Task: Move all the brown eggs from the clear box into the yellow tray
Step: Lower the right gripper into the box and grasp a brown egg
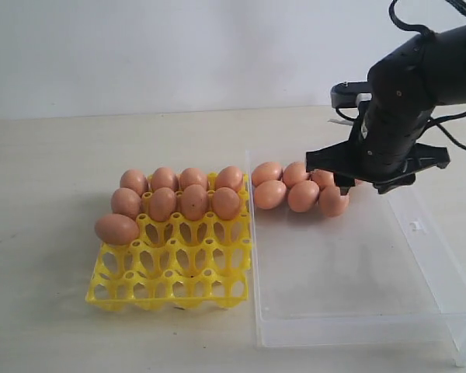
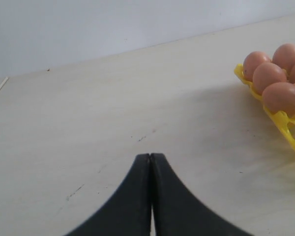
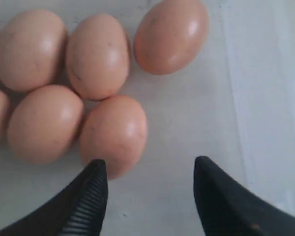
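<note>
Your brown eggs are smooth orange-tan ovals, clustered right of centre in the exterior view. The right gripper is spread and empty, with the nearest egg just outside one jaw. The left gripper is pressed together.

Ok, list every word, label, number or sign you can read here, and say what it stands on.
None: no view shows any readable text.
brown eggs: plain shells, no stamp visible.
yellow tray: no lettering visible.
clear box: no label or print visible.
right gripper and left gripper: plain black, no marking visible.
</note>
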Robot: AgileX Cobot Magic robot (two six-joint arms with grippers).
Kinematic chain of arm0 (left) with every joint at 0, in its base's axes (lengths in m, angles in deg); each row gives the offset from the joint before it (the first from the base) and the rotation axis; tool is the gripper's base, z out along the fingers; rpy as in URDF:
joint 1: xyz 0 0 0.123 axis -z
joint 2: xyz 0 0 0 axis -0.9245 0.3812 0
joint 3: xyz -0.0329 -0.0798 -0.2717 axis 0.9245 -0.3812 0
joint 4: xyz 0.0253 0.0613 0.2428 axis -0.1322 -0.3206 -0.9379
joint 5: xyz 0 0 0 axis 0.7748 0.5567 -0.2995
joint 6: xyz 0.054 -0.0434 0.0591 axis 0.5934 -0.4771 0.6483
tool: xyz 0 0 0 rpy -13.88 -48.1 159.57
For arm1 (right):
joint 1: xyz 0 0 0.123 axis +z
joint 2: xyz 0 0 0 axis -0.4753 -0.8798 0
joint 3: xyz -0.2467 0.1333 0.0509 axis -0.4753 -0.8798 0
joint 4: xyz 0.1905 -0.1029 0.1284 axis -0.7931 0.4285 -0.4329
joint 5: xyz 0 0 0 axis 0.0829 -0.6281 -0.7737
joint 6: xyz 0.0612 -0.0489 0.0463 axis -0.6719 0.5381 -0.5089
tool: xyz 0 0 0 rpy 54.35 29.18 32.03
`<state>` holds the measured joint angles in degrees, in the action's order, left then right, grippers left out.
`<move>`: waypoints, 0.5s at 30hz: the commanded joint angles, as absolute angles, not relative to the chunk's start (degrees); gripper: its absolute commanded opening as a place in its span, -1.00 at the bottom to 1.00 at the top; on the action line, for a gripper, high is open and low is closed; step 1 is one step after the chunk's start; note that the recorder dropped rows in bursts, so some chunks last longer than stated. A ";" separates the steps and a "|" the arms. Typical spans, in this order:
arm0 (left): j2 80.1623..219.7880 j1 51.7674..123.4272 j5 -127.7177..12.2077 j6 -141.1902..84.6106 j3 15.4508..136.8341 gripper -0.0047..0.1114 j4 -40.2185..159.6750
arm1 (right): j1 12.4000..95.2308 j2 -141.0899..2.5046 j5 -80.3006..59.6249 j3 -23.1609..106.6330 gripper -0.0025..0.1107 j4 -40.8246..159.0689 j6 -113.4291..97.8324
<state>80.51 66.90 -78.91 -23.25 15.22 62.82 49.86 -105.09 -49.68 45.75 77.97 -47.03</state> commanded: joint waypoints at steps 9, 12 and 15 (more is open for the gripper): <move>80.16 66.77 -78.40 -23.55 15.45 -0.92 63.27 | 47.79 -109.97 -39.14 45.84 -0.03 76.90 -56.23; 80.16 66.77 -78.40 -23.55 15.45 -0.92 63.27 | 47.79 -111.43 -39.34 45.84 -0.03 74.93 -56.43; 80.16 66.77 -78.40 -23.55 15.45 -0.92 63.27 | 47.79 -113.40 -38.68 45.84 -0.03 74.50 -56.43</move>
<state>80.51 66.90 -78.91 -23.25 15.22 62.82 48.00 -112.19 -39.07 45.75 74.84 -56.27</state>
